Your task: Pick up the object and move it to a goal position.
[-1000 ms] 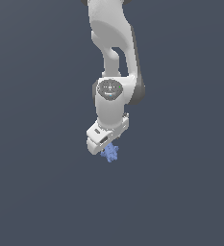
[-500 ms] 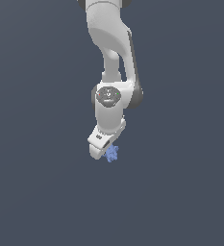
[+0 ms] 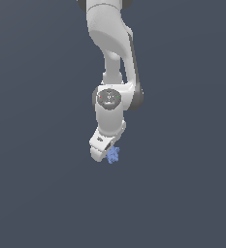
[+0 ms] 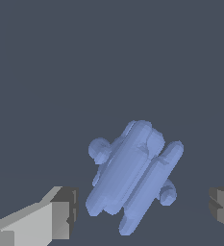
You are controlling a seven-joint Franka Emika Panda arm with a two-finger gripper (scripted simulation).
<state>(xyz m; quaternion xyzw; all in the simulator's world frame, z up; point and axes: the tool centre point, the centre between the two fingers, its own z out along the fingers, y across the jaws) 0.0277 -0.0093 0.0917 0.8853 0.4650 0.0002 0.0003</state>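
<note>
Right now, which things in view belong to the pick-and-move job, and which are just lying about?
Belongs to the job:
- the blue spiky object
- the gripper, its fingers open on either side of the object

Just lying about:
- nothing else visible in either view

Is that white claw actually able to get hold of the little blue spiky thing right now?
Probably yes: the blue spiky thing sits between the open gripper's fingers, with nothing visible blocking.

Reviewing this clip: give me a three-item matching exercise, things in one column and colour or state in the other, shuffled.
Things:
1. object
2. gripper
3. arm

Colour or state:
A. white, reaching down from the top of the exterior view
B. periwinkle blue, lumpy
C. open, fingers apart on either side of the object

Pairs: 1-B, 2-C, 3-A
</note>
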